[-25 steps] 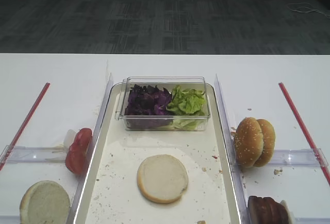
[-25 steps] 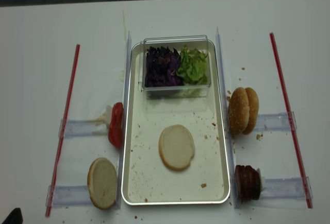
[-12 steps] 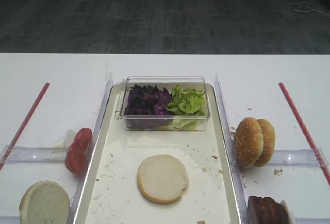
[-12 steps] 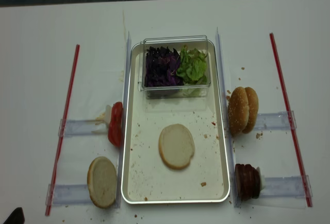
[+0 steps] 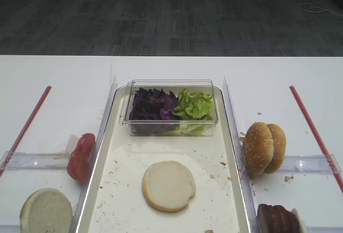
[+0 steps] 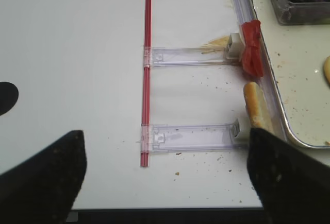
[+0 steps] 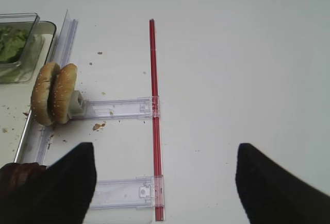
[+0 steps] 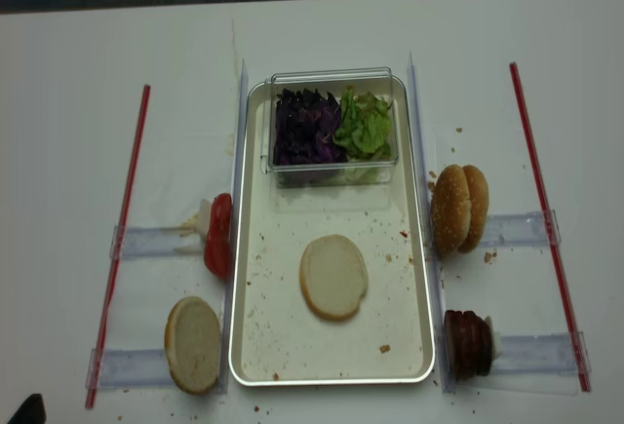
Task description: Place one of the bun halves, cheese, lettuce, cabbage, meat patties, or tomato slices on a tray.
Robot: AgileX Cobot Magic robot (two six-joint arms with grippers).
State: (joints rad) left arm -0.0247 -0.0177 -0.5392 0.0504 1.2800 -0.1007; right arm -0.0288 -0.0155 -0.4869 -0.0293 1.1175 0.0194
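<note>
A whitish seedless bun half [image 5: 169, 185] [image 8: 333, 277] lies flat on the crumb-speckled cream tray [image 5: 166, 144] [image 8: 292, 346]. Purple cabbage [image 5: 153, 106] and green lettuce [image 5: 194, 106] fill a clear box at the tray's far end. Tomato slices [image 5: 81, 157] [image 6: 252, 54] and a yellower plain bun half [image 5: 46, 210] [image 6: 255, 105] stand left of the tray. Sesame bun halves [image 5: 264, 148] [image 7: 53, 100] and meat patties [image 5: 277, 218] are to its right. Cheese is out of view. My left gripper [image 6: 165, 183] hovers open over bare table left of the tray. My right gripper [image 7: 165, 183] hovers open right of it, empty.
Red strips [image 8: 122, 219] [image 8: 544, 219] run down both sides of the table, crossed by clear plastic holders [image 6: 191, 136] [image 7: 124, 193]. Clear rails [image 5: 110, 110] flank the tray. The table's near edge [image 6: 165, 209] lies just below my left gripper.
</note>
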